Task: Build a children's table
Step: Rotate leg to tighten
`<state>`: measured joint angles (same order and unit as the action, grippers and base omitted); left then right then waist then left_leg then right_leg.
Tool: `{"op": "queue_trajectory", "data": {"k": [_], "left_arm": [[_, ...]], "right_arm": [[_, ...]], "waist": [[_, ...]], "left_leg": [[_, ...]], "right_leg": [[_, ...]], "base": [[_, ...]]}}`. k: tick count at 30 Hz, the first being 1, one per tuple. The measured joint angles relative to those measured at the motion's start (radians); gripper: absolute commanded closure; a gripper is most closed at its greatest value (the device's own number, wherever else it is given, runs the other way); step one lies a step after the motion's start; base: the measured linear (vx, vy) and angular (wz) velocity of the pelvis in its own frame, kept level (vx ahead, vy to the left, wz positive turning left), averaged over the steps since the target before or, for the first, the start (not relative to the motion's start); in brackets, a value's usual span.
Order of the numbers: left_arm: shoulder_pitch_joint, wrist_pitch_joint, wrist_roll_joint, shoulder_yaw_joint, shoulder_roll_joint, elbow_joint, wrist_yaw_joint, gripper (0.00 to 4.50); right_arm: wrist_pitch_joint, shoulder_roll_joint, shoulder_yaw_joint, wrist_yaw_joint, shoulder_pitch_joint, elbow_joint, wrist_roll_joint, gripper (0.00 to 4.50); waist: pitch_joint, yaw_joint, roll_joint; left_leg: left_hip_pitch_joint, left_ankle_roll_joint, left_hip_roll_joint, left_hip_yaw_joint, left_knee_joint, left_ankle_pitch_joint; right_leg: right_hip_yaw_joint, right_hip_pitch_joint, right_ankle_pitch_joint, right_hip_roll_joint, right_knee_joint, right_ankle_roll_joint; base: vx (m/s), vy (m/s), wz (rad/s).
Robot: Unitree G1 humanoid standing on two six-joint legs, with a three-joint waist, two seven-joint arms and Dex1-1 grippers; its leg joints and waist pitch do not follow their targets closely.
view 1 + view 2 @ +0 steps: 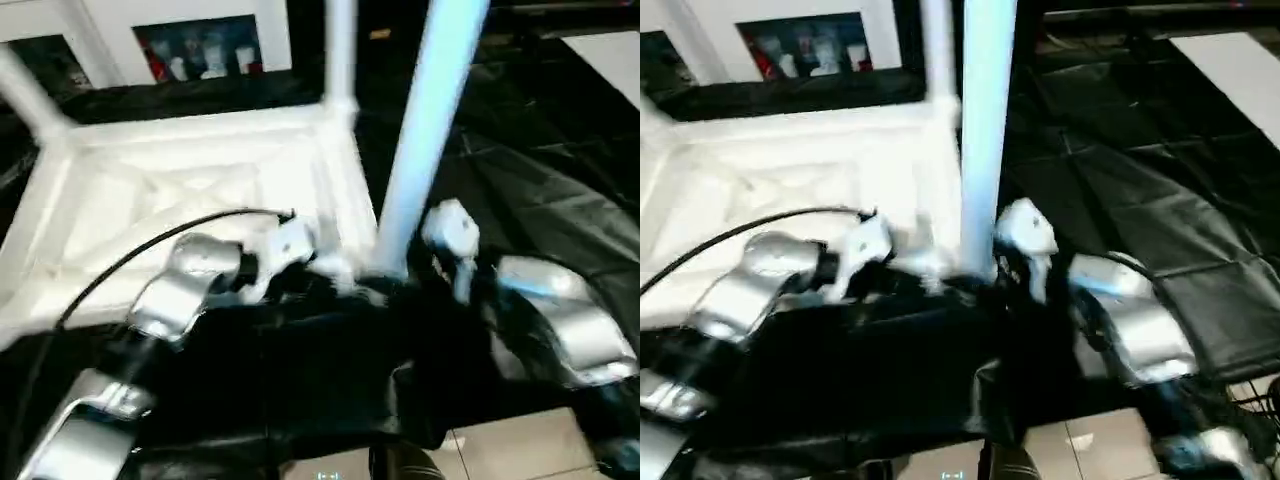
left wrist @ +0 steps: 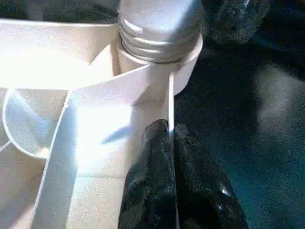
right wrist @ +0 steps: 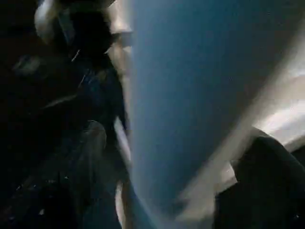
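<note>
Pinching the tabletop (image 2: 95,143) wall, the left claw (image 2: 170,136) steadies it; three legs seem socketed, the right claw (image 3: 167,162) straddles the near leg (image 1: 425,130), open.

Black sheeting (image 1: 1120,180) over floor; white cabinet (image 1: 180,40) behind; pale tiles (image 1: 520,450) nearest.

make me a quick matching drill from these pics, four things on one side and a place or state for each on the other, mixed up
Things:
1. left gripper
2. right gripper
3. near leg
4. tabletop

States:
A. lying underside up
B. shut on a thin rib of the tabletop
C. open around the near leg
D. standing in a corner socket

Pairs: 1-B, 2-C, 3-D, 4-A
</note>
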<state>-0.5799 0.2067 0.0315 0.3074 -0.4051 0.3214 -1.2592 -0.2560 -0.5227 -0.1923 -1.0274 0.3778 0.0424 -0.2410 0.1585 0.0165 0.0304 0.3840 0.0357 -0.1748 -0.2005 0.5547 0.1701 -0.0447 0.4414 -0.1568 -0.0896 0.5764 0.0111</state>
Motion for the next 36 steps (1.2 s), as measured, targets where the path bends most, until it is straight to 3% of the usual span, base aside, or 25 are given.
{"op": "queue_trajectory", "data": {"k": [4, 10, 11, 22, 32, 36], "left_arm": [[0.003, 0.005, 0.009, 0.005, -0.015, -0.002, -0.032, 4.5], [0.003, 0.003, 0.011, 0.006, -0.018, -0.002, -0.041, 4.5], [0.003, 0.003, 0.011, 0.006, -0.019, -0.002, -0.042, 4.5], [0.007, -0.008, 0.014, 0.006, -0.026, -0.003, -0.048, 4.5], [0.01, -0.008, 0.014, 0.005, -0.026, -0.002, -0.04, 4.5], [0.01, 0.009, 0.012, -0.008, -0.021, 0.002, -0.003, 4.5]], "right_arm": [[-0.005, 0.016, -0.017, -0.022, -0.011, 0.002, 0.0, 0.3], [-0.015, 0.01, -0.026, -0.032, -0.009, 0.003, 0.0, 0.83], [-0.018, 0.006, -0.028, -0.037, -0.007, 0.003, 0.0, 1.07], [-0.02, -0.003, -0.033, -0.052, -0.001, 0.009, 0.003, 1.83], [-0.011, 0.001, -0.037, -0.059, 0.008, 0.031, 0.007, 1.91], [-0.014, 0.059, -0.009, 0.004, 0.005, 0.06, 0.006, 1.91]], "waist": [[0.001, 0.005, 0.001], [0.001, 0.01, 0.001], [0.001, 0.011, 0.001], [0.001, 0.012, 0.001], [0.001, 0.011, 0.001], [0.002, 0.003, -0.002]], "left_leg": [[0.0, 0.001, 0.0, -0.001, 0.002, 0.0], [0.0, 0.001, 0.0, -0.002, 0.002, 0.0], [0.0, 0.0, 0.0, -0.002, 0.002, 0.0], [-0.001, 0.0, 0.0, -0.002, 0.002, 0.0], [-0.001, 0.0, 0.0, -0.002, 0.002, 0.0], [-0.002, 0.0, 0.0, -0.002, 0.003, 0.0]], "right_leg": [[0.001, 0.0, 0.001, -0.001, 0.001, 0.001], [0.002, 0.0, 0.001, -0.001, 0.001, 0.001], [0.002, 0.0, 0.001, -0.001, 0.001, 0.001], [0.001, 0.0, 0.001, 0.0, 0.001, 0.001], [0.002, -0.001, 0.001, 0.0, 0.002, 0.001], [0.002, -0.002, 0.002, 0.0, 0.002, 0.003]], "base": [[0.0, 0.0, 0.0], [0.0, 0.0, 0.0], [0.0, 0.0, 0.0], [0.0, 0.0, 0.0], [0.0, 0.0, 0.0], [0.0, 0.0, 0.0]]}}
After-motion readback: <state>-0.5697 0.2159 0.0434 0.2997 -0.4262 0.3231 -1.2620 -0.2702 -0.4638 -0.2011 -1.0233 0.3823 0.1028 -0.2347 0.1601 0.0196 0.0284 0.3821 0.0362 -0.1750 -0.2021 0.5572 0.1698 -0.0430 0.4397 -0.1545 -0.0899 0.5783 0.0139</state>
